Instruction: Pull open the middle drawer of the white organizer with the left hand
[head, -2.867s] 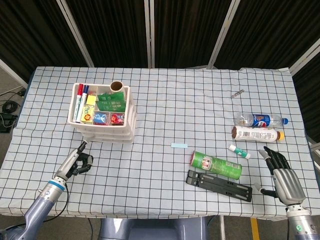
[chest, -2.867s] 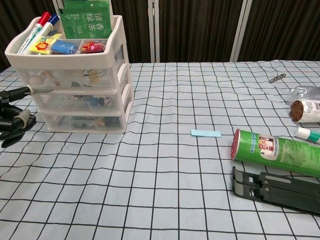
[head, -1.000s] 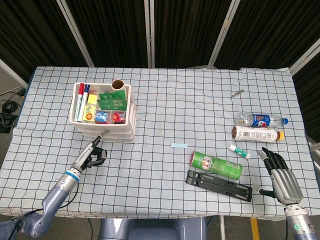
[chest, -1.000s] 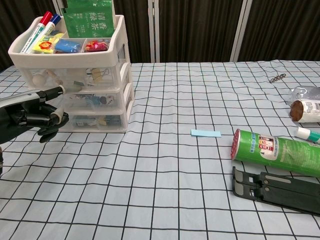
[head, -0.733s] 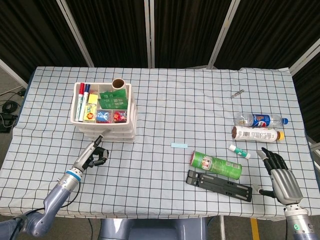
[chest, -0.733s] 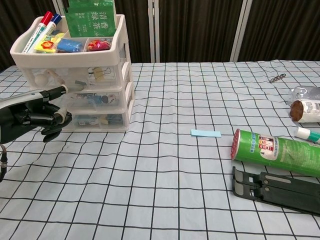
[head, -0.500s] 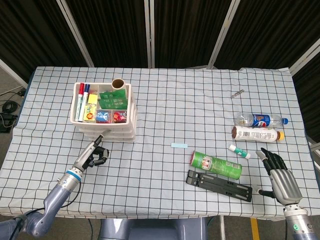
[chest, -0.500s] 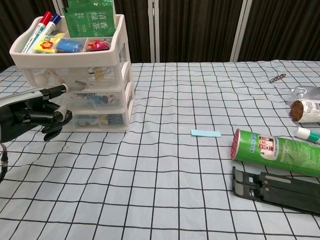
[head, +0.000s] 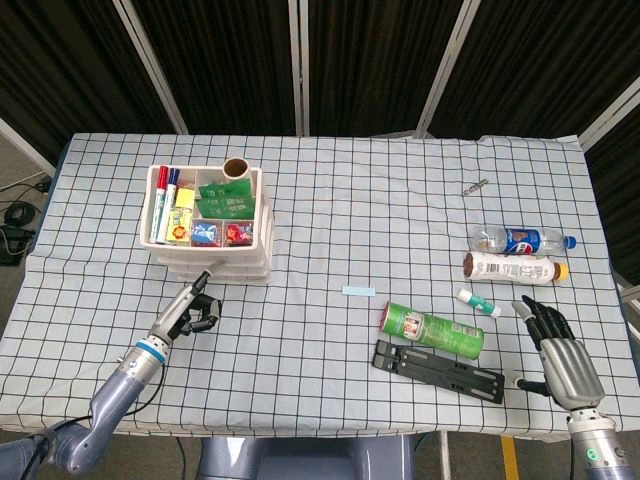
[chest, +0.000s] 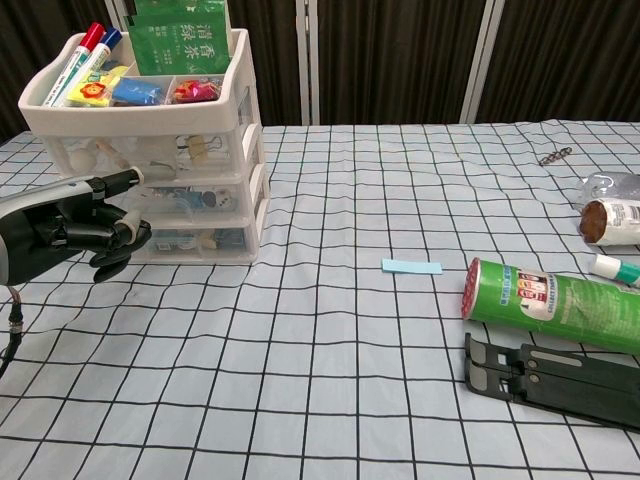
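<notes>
The white three-drawer organizer (head: 256, 232) (chest: 245, 110) stands at the back left, its top tray full of markers and packets. Its middle drawer (chest: 205, 198) sits flush with the other two. My left hand (head: 190, 312) (chest: 70, 230) is just in front of the drawer fronts, toward their left end. One finger is stretched out with its tip at the upper edge of the middle drawer front, and the other fingers are curled in on nothing. My right hand (head: 560, 355) rests open at the table's front right edge, seen only in the head view.
A green can (head: 432, 331) (chest: 550, 303) lies beside a black folded stand (head: 438, 371) (chest: 550, 380). A pale blue slip (chest: 411, 266) lies mid-table. Two bottles (head: 512, 254) and a small tube (head: 478, 302) lie at the right; a small metal piece (head: 474, 185) lies further back.
My left hand has come from the organizer's left side to its front and has crept slightly rightward along the drawers. The drawers stay closed. The right hand has barely moved.
</notes>
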